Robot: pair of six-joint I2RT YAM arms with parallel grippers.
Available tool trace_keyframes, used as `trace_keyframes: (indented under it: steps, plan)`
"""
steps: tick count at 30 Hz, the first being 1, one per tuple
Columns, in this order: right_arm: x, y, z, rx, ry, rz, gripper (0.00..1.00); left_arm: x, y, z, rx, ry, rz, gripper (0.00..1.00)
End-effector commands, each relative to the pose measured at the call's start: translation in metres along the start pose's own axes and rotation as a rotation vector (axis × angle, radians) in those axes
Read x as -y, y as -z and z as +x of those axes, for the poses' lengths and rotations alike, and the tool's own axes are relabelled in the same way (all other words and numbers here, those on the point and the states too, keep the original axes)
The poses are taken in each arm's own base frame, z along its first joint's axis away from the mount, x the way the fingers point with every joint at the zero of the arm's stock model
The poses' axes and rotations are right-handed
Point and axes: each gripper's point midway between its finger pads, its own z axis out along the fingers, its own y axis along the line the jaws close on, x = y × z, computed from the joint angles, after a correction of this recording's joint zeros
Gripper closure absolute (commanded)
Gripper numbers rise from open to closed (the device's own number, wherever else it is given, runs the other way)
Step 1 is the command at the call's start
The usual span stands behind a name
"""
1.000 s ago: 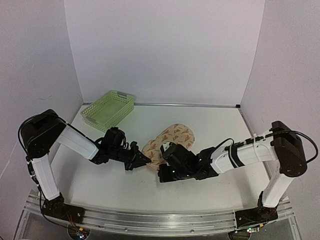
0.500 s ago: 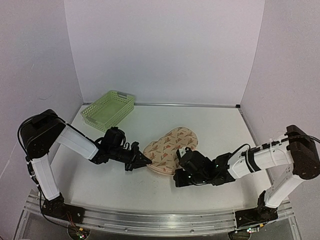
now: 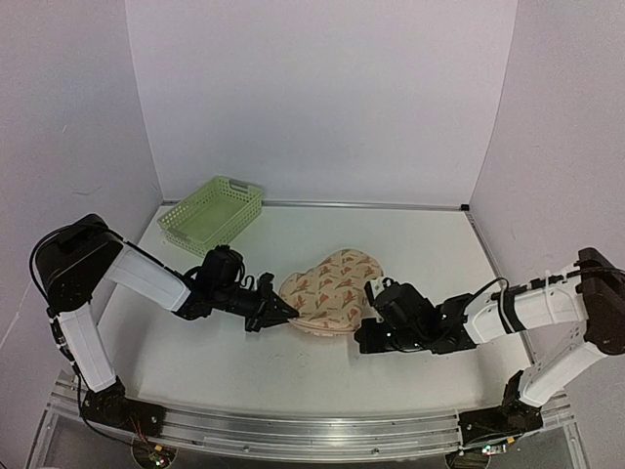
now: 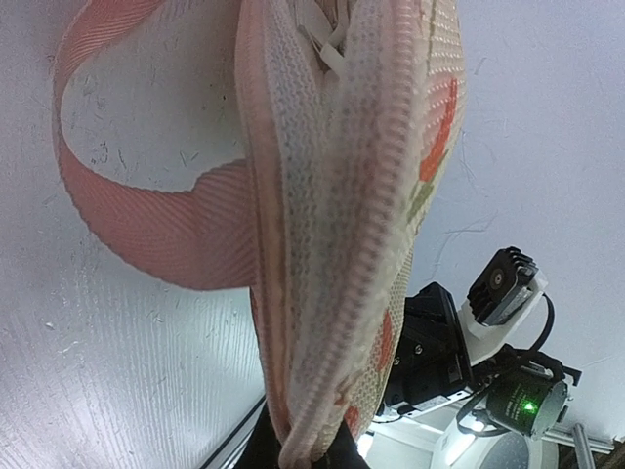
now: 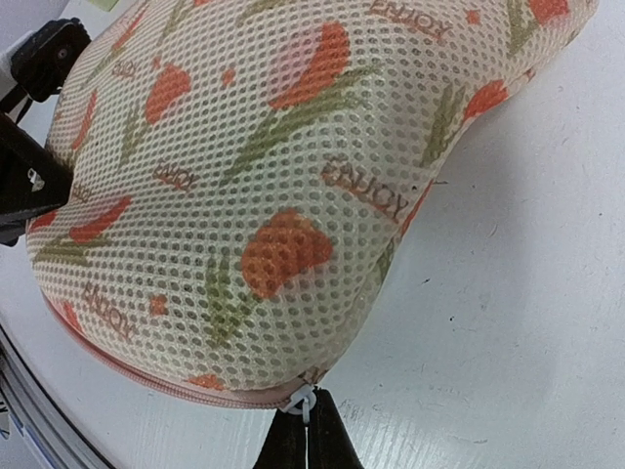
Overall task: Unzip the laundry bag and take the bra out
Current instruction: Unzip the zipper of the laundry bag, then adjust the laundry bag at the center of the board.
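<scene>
- White tabletop point(image 3: 420, 239), smooth with faint scuffs and fine grain up close, boxed in by plain pale walls point(image 3: 322, 98); a ribbed metal rail point(image 3: 293, 430) runs along the near edge.
- The laundry bag point(image 3: 330, 289) lies near the middle of the table, between the two arms. It is a rounded, peanut-shaped padded case.
- Its skin is beige honeycomb mesh, printed with orange-red blooms on green stems and small lettering too distorted to read.
- A pink zip point(image 4: 366, 244) with fine teeth follows its rim, beside a paler open-weave band.
- A flat pink woven strap point(image 4: 146, 230) loops out from the bag's edge and curls over the table.
- The left gripper point(image 3: 291, 315) is pinched onto the bag's left end. In its wrist view the fabric edge runs down between the dark fingers, whose tips are cut off by the frame.
- The right gripper point(image 5: 308, 438) is closed tight on the small white zip pull point(image 5: 303, 401) at the bag's near right edge. Only its black fingertips show.
- How far the zip is undone cannot be told, and the bag's inside is hidden.
- A light green plastic lattice basket point(image 3: 213, 213) sits at the far left corner, well apart from the bag.
</scene>
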Motion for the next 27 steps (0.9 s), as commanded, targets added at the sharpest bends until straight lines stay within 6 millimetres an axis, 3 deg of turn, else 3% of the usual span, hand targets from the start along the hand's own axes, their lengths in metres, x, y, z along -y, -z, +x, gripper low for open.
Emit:
trace_keyframes:
  steps: [1, 3, 6, 10, 14, 19, 23, 27]
  plan:
    - [0.016, 0.005, -0.003, 0.006, 0.024, 0.046, 1.0, 0.029, 0.013, -0.003, 0.03, -0.097, 0.068, 1.0]
    - [0.011, 0.005, -0.003, 0.003, 0.03, 0.023, 0.95, 0.028, 0.015, -0.004, 0.043, -0.096, 0.064, 1.0]
    - [0.003, 0.009, -0.003, -0.008, 0.049, -0.014, 0.68, 0.027, 0.017, -0.004, 0.056, -0.095, 0.059, 1.0]
    - [-0.001, 0.019, -0.004, -0.013, 0.078, -0.037, 0.48, 0.024, 0.02, -0.003, 0.07, -0.092, 0.048, 1.0]
    - [0.0, 0.032, -0.013, 0.014, 0.087, -0.019, 0.43, 0.02, 0.024, -0.002, 0.095, -0.088, 0.034, 1.0]
    - [-0.005, 0.052, -0.038, 0.09, 0.045, -0.015, 0.4, 0.01, 0.025, 0.003, 0.143, -0.071, -0.01, 1.0]
    - [-0.013, 0.061, -0.058, 0.117, -0.017, -0.015, 0.27, 0.006, 0.024, 0.013, 0.169, -0.059, -0.031, 1.0]
    - [-0.017, 0.065, -0.074, 0.153, -0.039, 0.007, 0.23, 0.004, 0.022, 0.023, 0.202, -0.035, -0.049, 1.0]
